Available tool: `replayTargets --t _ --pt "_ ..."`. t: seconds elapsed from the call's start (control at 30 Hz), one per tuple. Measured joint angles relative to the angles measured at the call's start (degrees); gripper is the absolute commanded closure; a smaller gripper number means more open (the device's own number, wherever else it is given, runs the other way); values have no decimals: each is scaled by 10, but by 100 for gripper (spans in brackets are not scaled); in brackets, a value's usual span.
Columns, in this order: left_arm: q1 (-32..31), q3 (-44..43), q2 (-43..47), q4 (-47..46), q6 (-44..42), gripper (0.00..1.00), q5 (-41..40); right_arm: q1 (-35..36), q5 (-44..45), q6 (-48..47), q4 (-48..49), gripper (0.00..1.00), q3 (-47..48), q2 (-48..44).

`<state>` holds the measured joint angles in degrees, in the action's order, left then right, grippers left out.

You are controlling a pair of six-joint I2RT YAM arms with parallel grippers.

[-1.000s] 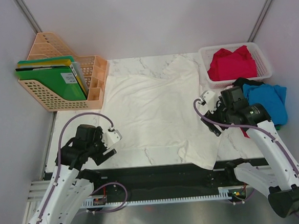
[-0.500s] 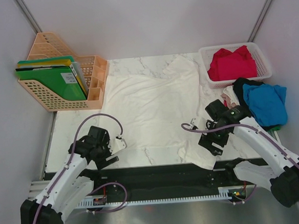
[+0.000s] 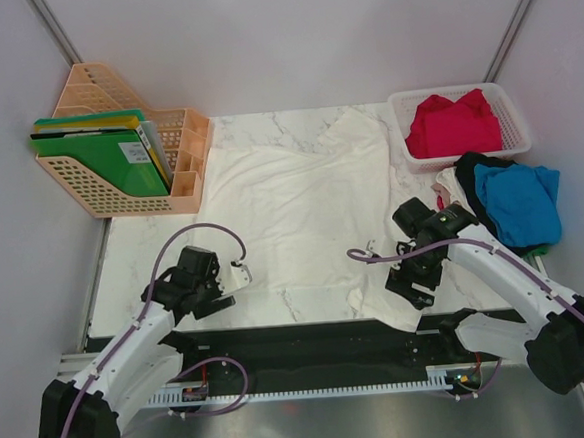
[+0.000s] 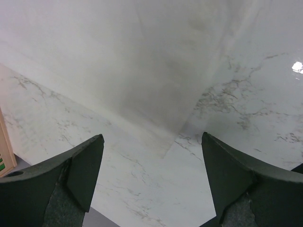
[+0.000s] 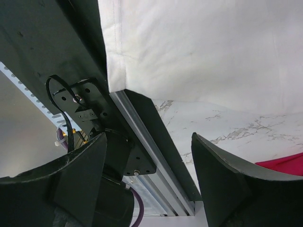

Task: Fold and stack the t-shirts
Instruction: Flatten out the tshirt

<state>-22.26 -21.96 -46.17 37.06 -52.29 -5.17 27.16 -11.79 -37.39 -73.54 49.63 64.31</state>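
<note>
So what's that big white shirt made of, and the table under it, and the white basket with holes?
The big white t-shirt looks like soft, matte cloth: it wrinkles and has a stitched hem. The white table with grey veins looks like polished marble, or a marble-look sheet; a light glints on it. The white mesh basket seems hard plastic, with even rows of holes.

no words, labels, brand names or nos. can be read on anything here, incl. the shirts, folders and arms.
</note>
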Motion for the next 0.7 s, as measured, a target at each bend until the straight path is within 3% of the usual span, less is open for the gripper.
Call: replayTargets --t 0.43,0.53,0.57,0.63,0.67,0.7 --pt "0 0 -37 -58 -9 11 -23 1 -2 -4 -6 21 0 -8" --pt "0 -2 -55 -79 -9 30 -22 1 -1 -4 -6 21 0 -8" --pt "0 -2 -64 -85 -8 48 -21 1 0 -4 -6 22 0 -8" --pt "0 -2 -82 -92 -9 63 -18 1 1 -4 -6 22 0 -7" --pt "0 -1 -90 -92 -10 96 -17 1 1 -4 -6 22 0 -7" --pt "0 0 -96 -94 -9 98 -19 1 1 -4 -6 22 0 -7"
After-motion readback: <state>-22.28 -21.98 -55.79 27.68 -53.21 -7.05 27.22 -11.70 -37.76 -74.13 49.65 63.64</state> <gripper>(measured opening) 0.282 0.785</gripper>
